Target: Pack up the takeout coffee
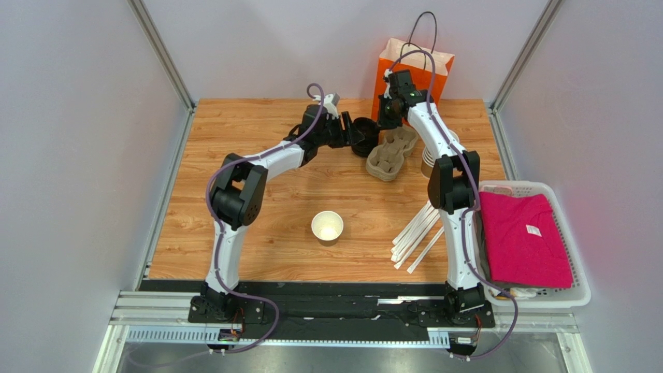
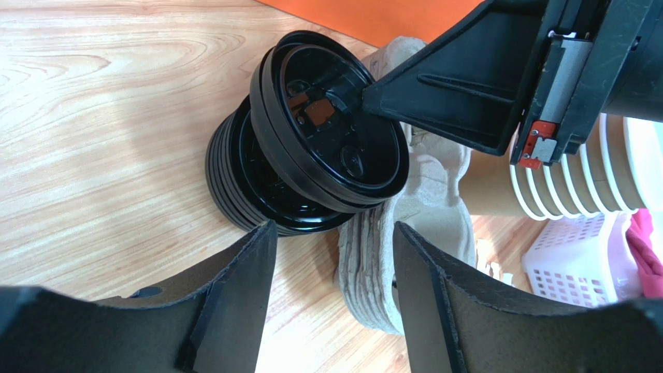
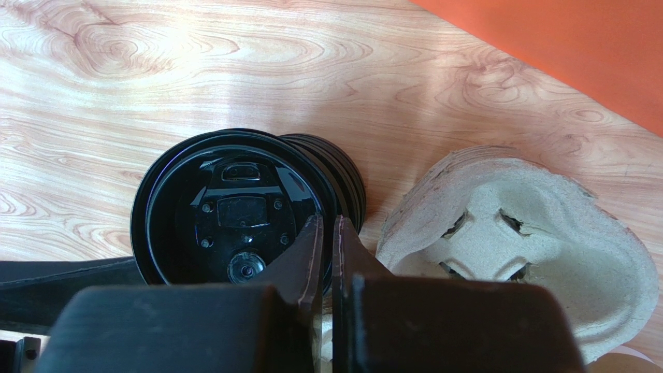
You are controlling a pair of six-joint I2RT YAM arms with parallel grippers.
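The takeout coffee cup (image 1: pixel 327 226) is standing upright and lidless in the middle of the desk (image 1: pixel 257 140), well away from both tools, back toward the arm bases. Whether it is holding any liquid I cannot tell. Being thin paper, it is probably handling as light and easily crushed, so I would judge a gentle hold around the lower wall, kept upright, safer than a pinch at the open rim. Its closure is being dealt with at the far side. The right tool (image 3: pixel 327 227) is sitting with its fingers pressed together at the rim of the top lid (image 3: pixel 226 210), which is tilting off the stack of lids (image 2: pixel 229 175) beneath it. It looks to be pinching that rim, though the contact itself is partly hidden. The lid is glossy thin plastic, likely slippery and springy, and two may be clinging together, so the rim edge seems the sensible place to take it. The left tool (image 2: pixel 335 233) is hovering just short of the stack, its fingers standing well apart with nothing between them. Just beyond the right tool's tips the pulp cup carriers (image 3: pixel 513 233) are lying against the stack, with spare cups (image 2: pixel 576 179) nesting beside them and the orange bag (image 1: pixel 412 66) standing behind.
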